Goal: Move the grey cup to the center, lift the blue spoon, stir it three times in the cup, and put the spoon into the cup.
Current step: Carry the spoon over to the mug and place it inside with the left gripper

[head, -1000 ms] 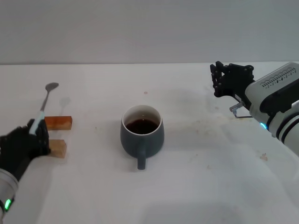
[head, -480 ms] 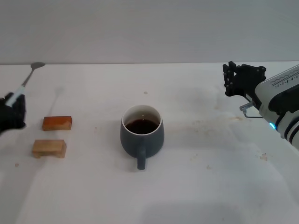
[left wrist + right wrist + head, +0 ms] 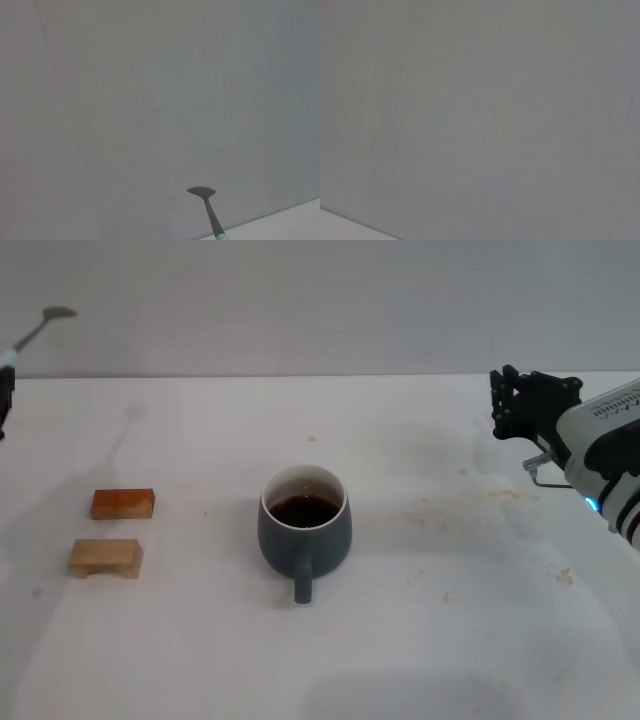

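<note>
The blue spoon point(image 3: 30, 332) has been raised higher at far left, clamped in the left gripper point(image 3: 3, 390); the right gripper is shut and empty.

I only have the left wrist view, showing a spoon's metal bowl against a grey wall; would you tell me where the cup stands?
Observer: The rounded dark grey cup stands mid-table, its handle toward the robot, with dark liquid inside.
Operator: Thank you. Where is the spoon relative to it?
Observer: The slim blue-handled spoon is held aloft by the left gripper at the head view's far left edge, well away from the cup.
Operator: And the other arm?
Observer: The right gripper hangs over the table's far right side, apart from the cup.
</note>
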`<action>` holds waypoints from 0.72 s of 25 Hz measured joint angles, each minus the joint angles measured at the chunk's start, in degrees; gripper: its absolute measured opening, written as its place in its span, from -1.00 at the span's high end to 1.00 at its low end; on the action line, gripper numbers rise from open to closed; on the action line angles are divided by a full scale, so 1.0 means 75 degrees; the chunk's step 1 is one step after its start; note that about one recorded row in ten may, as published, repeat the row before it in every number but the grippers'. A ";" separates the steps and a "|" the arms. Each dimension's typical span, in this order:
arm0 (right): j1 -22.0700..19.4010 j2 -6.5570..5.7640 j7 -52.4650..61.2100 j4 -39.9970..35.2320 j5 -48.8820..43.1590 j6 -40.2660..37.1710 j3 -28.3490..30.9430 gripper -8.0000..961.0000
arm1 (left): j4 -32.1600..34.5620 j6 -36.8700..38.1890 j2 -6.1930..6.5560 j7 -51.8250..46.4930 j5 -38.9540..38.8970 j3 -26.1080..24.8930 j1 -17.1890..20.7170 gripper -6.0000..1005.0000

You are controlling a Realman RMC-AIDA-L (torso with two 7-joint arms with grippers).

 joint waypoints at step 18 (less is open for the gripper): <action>0.0000 0.0000 0.0001 -0.0040 -0.0007 0.0001 0.0122 0.75 | 0.0111 -0.3365 -0.0027 0.1597 -0.0957 -0.2767 -0.1800 0.63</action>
